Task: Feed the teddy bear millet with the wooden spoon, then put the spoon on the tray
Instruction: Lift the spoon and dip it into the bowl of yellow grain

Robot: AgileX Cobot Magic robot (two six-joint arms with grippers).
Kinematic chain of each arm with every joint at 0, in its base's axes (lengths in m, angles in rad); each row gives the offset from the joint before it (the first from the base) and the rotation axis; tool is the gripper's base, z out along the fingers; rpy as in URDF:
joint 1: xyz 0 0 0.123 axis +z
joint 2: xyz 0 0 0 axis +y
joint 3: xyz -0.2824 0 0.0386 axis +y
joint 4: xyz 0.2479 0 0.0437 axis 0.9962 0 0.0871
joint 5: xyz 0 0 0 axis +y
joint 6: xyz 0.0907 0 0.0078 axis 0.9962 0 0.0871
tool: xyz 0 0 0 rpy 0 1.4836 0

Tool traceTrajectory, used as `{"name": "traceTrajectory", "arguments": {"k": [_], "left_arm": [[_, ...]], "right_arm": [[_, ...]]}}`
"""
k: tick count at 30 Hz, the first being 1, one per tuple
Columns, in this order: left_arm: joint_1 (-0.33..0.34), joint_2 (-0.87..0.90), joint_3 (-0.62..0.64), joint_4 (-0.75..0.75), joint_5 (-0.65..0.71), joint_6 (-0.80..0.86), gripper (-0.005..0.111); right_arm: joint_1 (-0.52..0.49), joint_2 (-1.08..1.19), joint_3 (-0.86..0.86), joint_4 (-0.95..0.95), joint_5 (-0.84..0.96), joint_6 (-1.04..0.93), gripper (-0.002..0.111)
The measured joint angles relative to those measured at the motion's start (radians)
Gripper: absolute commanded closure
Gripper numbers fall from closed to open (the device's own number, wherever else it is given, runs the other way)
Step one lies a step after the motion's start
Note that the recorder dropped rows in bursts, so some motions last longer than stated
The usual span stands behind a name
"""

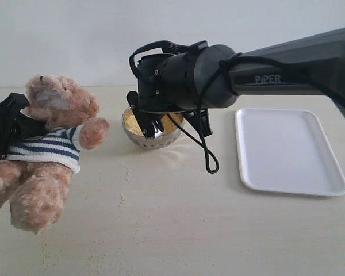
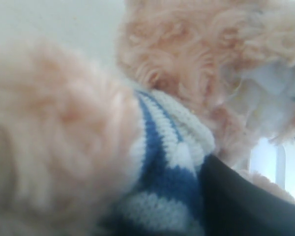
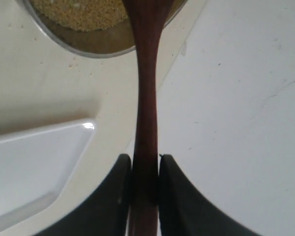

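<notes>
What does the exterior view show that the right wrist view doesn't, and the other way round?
Exterior only: the teddy bear in its striped shirt. Right wrist only: the right gripper clamped on the handle of the wooden spoon. Both: the millet in its metal bowl, and the tray.
</notes>
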Motion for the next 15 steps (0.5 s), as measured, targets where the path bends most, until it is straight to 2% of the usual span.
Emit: {"name": "traceTrajectory", "arguments": {"k": [15], "left_arm": [[0.000, 0.000, 0.000, 0.000, -0.001, 0.000, 0.102]], "right_arm": [[0.000, 0.042, -0.001, -0.048, -0.008, 0.000, 0.108]]}}
